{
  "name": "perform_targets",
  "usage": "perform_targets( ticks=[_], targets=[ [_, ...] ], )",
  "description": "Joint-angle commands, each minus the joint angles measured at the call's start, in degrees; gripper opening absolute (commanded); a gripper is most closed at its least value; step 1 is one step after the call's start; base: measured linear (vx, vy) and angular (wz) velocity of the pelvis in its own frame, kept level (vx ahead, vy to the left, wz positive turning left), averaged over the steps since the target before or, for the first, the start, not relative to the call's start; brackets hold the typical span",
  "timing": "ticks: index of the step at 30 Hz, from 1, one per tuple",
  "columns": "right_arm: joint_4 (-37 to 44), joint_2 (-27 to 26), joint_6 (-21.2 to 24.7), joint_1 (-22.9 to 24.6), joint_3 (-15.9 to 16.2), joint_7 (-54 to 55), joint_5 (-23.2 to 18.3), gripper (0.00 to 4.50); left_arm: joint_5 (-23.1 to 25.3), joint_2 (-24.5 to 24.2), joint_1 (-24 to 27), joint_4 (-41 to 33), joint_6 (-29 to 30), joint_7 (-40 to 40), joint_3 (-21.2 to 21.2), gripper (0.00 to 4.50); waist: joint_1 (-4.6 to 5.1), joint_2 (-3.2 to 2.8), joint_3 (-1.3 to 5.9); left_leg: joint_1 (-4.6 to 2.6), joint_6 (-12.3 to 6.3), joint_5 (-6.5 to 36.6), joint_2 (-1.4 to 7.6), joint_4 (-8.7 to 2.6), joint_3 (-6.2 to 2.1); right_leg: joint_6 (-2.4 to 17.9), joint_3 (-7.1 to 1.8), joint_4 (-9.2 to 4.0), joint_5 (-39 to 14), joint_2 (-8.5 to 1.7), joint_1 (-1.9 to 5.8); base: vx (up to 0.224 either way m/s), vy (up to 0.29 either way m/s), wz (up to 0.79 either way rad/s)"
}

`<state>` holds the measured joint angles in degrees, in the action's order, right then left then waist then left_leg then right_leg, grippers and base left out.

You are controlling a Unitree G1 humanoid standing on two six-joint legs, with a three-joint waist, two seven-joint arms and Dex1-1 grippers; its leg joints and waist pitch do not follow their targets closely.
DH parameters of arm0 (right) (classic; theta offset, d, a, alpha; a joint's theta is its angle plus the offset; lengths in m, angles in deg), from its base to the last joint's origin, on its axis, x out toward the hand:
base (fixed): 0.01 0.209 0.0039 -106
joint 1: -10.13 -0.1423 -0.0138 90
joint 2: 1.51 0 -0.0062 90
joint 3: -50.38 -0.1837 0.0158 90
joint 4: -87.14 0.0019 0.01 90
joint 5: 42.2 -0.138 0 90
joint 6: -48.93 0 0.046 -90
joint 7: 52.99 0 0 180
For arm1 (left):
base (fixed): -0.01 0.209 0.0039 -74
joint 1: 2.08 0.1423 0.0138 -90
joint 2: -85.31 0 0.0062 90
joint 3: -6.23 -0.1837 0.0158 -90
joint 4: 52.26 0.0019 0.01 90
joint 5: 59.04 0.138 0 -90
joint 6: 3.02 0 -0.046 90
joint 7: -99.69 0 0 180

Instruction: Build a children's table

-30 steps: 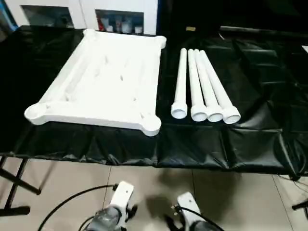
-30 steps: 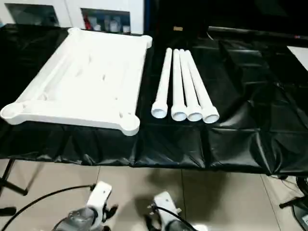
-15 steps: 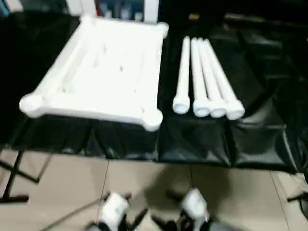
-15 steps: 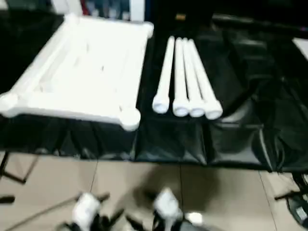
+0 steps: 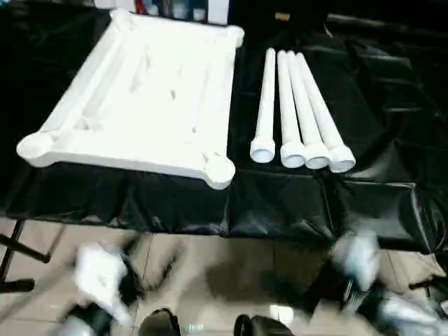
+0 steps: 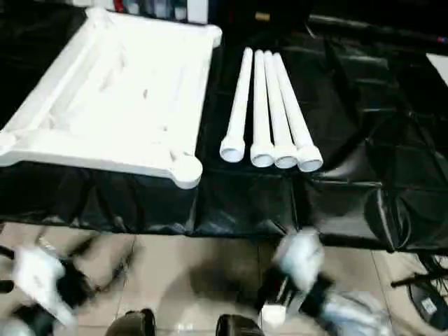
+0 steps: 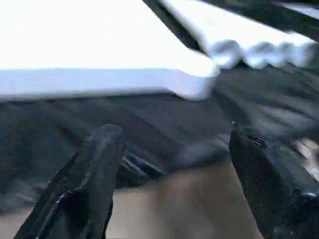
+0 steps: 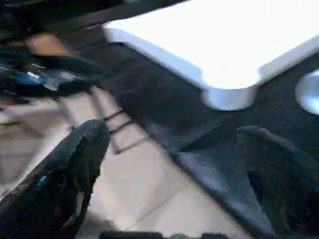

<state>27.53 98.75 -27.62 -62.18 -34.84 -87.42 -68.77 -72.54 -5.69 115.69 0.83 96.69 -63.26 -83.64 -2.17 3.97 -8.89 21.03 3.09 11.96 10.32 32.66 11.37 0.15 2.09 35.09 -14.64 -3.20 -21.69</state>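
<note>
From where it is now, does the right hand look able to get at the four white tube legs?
Probably yes. The right hand is open, below the table edge. The four white plastic tube legs lie bare on the black cloth, their ends near that edge, nothing between.

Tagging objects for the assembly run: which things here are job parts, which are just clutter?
Job parts:
- tabletop, underside up on the black cover
- four tube legs, side by side to its right

Just lying about:
- white cabinet behind, items on its shelf
- cables on the floor
</note>
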Motion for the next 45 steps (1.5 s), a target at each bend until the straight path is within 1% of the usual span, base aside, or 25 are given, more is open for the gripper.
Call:
perform_targets(
  ticks=[1, 10, 15, 16, 19, 22, 23, 24, 25, 26, 28, 29, 30, 31, 32, 33, 34, 35, 37, 39, 40, 41, 43, 44, 45],
  targets=[
    [0.42, -1.94, 3.87, -1.33, -2.83, 5.70, -0.46, 4.50, 2.89, 0.35, -3.50, -0.54, 1.37, -2.62, 0.90, 3.80, -0.08, -0.35, 2.87, -1.33, -3.77, 5.86, 3.64, -3.68, -2.02, 8.57, -3.37, -3.82, 3.35, -4.28, 1.62, -0.053, -0.003, 0.03],
    [-8.38, -9.86, 6.67, -10.17, -2.77, 21.49, 12.70, 4.50, 9.27, -1.00, -20.77, 8.05, 8.11, -8.71, 1.65, 3.80, -0.29, -1.51, 6.59, -0.98, -0.87, 2.46, 2.71, -2.34, -2.03, 8.90, -3.04, -2.32, 11.00, -3.86, 2.70, -0.006, -0.001, 0.00],
    [-10.28, -11.29, 5.25, -12.94, -0.55, 21.81, 13.85, 4.50, 10.60, -1.07, -23.99, 10.50, 8.52, -9.50, 0.83, 3.80, -1.38, -2.80, 5.41, 1.09, -4.24, 21.33, 1.01, -3.48, -4.93, 4.76, 1.01, -6.93, -30.31, -7.24, 5.96, -0.035, -0.003, 0.20],
    [-10.87, -11.18, 4.76, -15.02, 2.15, 20.24, 13.86, 4.50, 10.45, -0.23, -25.20, 11.10, 9.42, -10.02, 0.45, 3.80, -1.66, -2.69, 5.07, 1.54, -5.18, 20.30, 0.48, -0.87, -4.80, 3.87, 2.73, -10.08, -44.64, -9.43, 8.22, -0.005, 0.004, 0.44],
    [-10.86, -11.04, 5.19, -16.25, 3.79, 19.20, 14.42, 4.50, 10.44, 0.68, -25.86, 11.32, 10.33, -10.52, 0.58, 3.80, -1.70, -3.32, 4.93, 1.28, -5.62, 20.16, 0.68, 0.27, -4.76, 4.37, 5.75, -11.69, -47.31, -9.65, 10.32, 0.034, 0.039, 0.56],
    [-12.10, -12.25, 5.52, -17.30, 4.66, 19.81, 16.63, 4.50, 11.14, 1.59, -27.13, 12.22, 11.87, -11.33, 0.64, 3.80, -1.37, -4.70, 5.57, -1.59, -4.66, 27.95, 0.77, -3.38, -6.42, 5.95, 7.77, -8.98, -34.19, -3.81, 10.59, 0.100, 0.040, 0.77],
    [-12.15, -12.29, 5.50, -17.32, 4.65, 19.85, 16.65, 4.50, 11.17, 1.59, -27.18, 12.27, 11.89, -11.35, 0.62, 3.80, -0.33, -5.30, 6.53, -6.09, -9.15, 30.25, 1.92, -5.23, -10.52, 6.96, 7.30, -4.73, -22.79, -0.70, 7.76, 0.165, 0.030, 0.79],
    [-12.59, -12.64, 5.35, -17.48, 4.58, 20.25, 16.94, 4.50, 11.55, 1.64, -27.70, 12.80, 12.06, -11.53, 0.41, 3.80, 1.24, -5.19, 7.40, -10.77, -14.96, 30.23, 5.84, -5.14, -15.30, 4.52, 4.61, 2.18, -13.94, 0.03, 3.00, 0.171, 0.028, 0.54],
    [-12.66, -12.69, 5.43, -17.50, 4.54, 20.34, 16.96, 4.50, 11.53, 1.67, -27.75, 12.84, 12.07, -11.54, 0.40, 3.80, 0.58, -5.15, 6.83, -9.47, -20.04, 29.03, 4.91, -4.53, -15.11, 0.95, 3.09, 5.06, -10.59, 0.13, 1.21, 0.171, 0.028, 0.54],
    [-13.67, -13.29, 6.34, -17.85, 4.07, 21.60, 17.35, 4.50, 11.58, 2.02, -28.58, 13.52, 12.21, -11.81, 0.18, 3.80, 0.74, -4.36, 6.73, -8.68, -17.50, 30.01, 5.84, -5.56, -12.13, 0.31, 1.95, 6.32, -5.40, -0.58, -0.25, 0.146, 0.017, 0.26],
    [-14.22, -13.55, 6.21, -17.95, 3.79, 22.43, 17.74, 4.50, 11.67, 2.34, -29.26, 14.13, 12.16, -11.92, -0.14, 3.80, 0.45, -3.18, 6.64, -6.35, -14.19, 31.88, 3.40, -7.17, -8.14, 1.17, 1.41, 3.25, 0.98, -1.10, 0.72, 0.120, -0.021, 0.10],
    [-14.46, -13.54, 6.18, -17.96, 3.66, 23.13, 18.24, 4.50, 11.80, 2.57, -29.68, 14.52, 12.16, -12.00, -0.45, 3.80, 0.45, -3.18, 6.64, -6.35, -14.19, 31.88, 3.40, -7.17, -8.14, 1.17, 1.41, 3.25, 0.98, -1.10, 0.72, 0.127, -0.071, 0.09],
    [-14.65, -13.51, 6.65, -17.98, 3.54, 23.81, 18.62, 4.50, 12.02, 2.76, -30.06, 14.92, 12.19, -12.09, -0.80, 3.80, -0.80, 0.87, 6.26, -5.64, -10.30, 30.00, -1.99, -1.72, -2.60, 2.01, -4.94, -5.97, -19.21, -5.28, 2.87, 0.120, -0.129, 0.28],
    [-14.81, -13.66, 7.82, -18.00, 3.17, 24.66, 18.46, 4.50, 11.75, 3.33, -30.67, 15.50, 12.64, -12.03, -1.20, 3.80, -2.41, 1.85, 6.17, -5.90, -8.75, 16.41, -3.69, 7.42, -2.24, 2.24, -10.08, -11.65, -53.94, -8.42, 3.66, 0.120, -0.129, 0.28],
    [-14.54, -14.17, 9.61, -17.87, 1.84, 26.33, 17.82, 4.50, 11.53, 4.24, -31.66, 16.54, 13.01, -11.94, -2.03, 3.80, -2.86, 1.28, 7.57, -2.45, -8.53, 11.81, -3.82, 8.24, -3.93, 4.71, -11.88, -9.81, -53.86, -10.26, 8.06, 0.164, -0.088, 0.10],
    [-14.28, -14.38, 10.06, -17.74, 1.19, 26.87, 17.48, 4.50, 11.43, 4.55, -32.00, 16.94, 13.17, -11.89, -2.30, 3.80, -4.04, 1.38, 7.00, -1.76, -3.19, 10.22, -4.70, 8.07, -4.62, 8.23, -15.86, -8.33, -47.06, -6.56, 8.84, 0.196, -0.029, -0.35],
    [-13.64, -14.90, 10.72, -17.42, -0.13, 27.78, 17.26, 4.50, 11.09, 5.38, -32.67, 17.75, 13.59, -11.74, -2.68, 3.80, -4.75, 1.09, 7.07, -0.65, -1.51, 8.23, -4.87, 7.71, -5.55, 9.52, -17.03, -7.09, -37.98, -5.75, 9.70, 0.196, -0.029, -0.35],
    [-12.83, -15.24, 11.02, -16.98, -1.16, 28.35, 17.23, 4.50, 11.40, 5.84, -33.23, 18.53, 13.66, -11.85, -3.07, 3.80, -6.73, 0.78, 7.69, -1.27, 1.36, 4.84, -5.19, 7.44, -5.87, 8.81, -20.09, -5.80, -18.01, -3.66, 8.03, 0.142, -0.008, -0.41],
    [-11.61, -15.50, 11.36, -16.32, -2.12, 28.66, 17.35, 4.50, 12.05, 6.14, -33.84, 19.51, 13.41, -12.00, -3.59, 3.80, -8.46, -0.38, 8.91, 2.49, 0.00, -1.78, -4.51, 9.16, -8.36, 3.28, -24.08, -3.25, 28.79, -1.91, 7.31, 0.126, 0.103, -0.38],
    [-10.04, -15.59, 12.08, -15.49, -2.90, 29.03, 17.51, 4.50, 13.48, 5.99, -34.55, 20.75, 12.25, -12.32, -4.43, 3.80, -9.10, -2.57, 10.64, 1.17, -6.39, -5.48, -3.45, 6.34, -8.69, -2.86, -22.96, -0.15, 41.71, 3.07, 5.31, 0.070, 0.258, -0.48],
    [-9.78, -15.60, 12.22, -15.36, -3.02, 29.13, 17.56, 4.50, 13.81, 5.92, -34.68, 20.99, 11.98, -12.41, -4.60, 3.80, -8.85, -3.60, 10.96, 0.01, -8.84, -7.75, -2.48, 4.56, -8.55, -4.54, -20.64, 1.53, 36.62, 4.61, 4.24, 0.031, 0.288, -0.53],
    [-8.72, -15.76, 13.25, -14.83, -3.62, 30.05, 17.63, 4.50, 14.58, 5.99, -35.55, 22.49, 11.54, -12.81, -4.93, 3.80, -6.15, -5.71, 11.26, -5.26, -17.87, -22.98, 6.44, 2.11, -9.51, -4.74, -5.70, 8.73, 3.70, 2.18, -6.40, 0.006, 0.258, -0.62],
    [-8.08, -16.01, 14.02, -14.66, -4.22, 30.90, 17.50, 4.50, 14.37, 6.31, -36.27, 23.47, 11.63, -12.86, -4.81, 3.80, -6.38, -5.83, 10.06, 1.44, -4.57, -19.01, 6.82, -1.58, -5.52, 0.96, -1.56, 7.61, 2.19, 1.40, -2.87, -0.013, 0.253, -0.47],
    [-7.56, -16.38, 15.20, -14.83, -5.09, 32.08, 16.92, 4.50, 13.87, 6.81, -37.19, 24.54, 11.63, -12.69, -4.77, 3.80, -5.47, -5.14, 10.36, 0.40, 6.78, -2.95, 7.92, -4.24, -3.34, 1.87, 0.14, 7.48, 0.32, 1.16, -2.93, -0.053, 0.226, -0.28],
    [-7.63, -16.62, 15.26, -15.10, -5.53, 32.50, 16.72, 4.50, 13.95, 6.79, -37.56, 24.90, 11.28, -12.48, -5.06, 3.80, -4.75, -5.92, 10.67, -1.81, 12.62, 2.08, 11.20, -5.38, -3.13, 1.22, 1.14, 6.99, 0.37, 0.19, -5.32, -0.044, 0.105, -0.22]
  ],
)
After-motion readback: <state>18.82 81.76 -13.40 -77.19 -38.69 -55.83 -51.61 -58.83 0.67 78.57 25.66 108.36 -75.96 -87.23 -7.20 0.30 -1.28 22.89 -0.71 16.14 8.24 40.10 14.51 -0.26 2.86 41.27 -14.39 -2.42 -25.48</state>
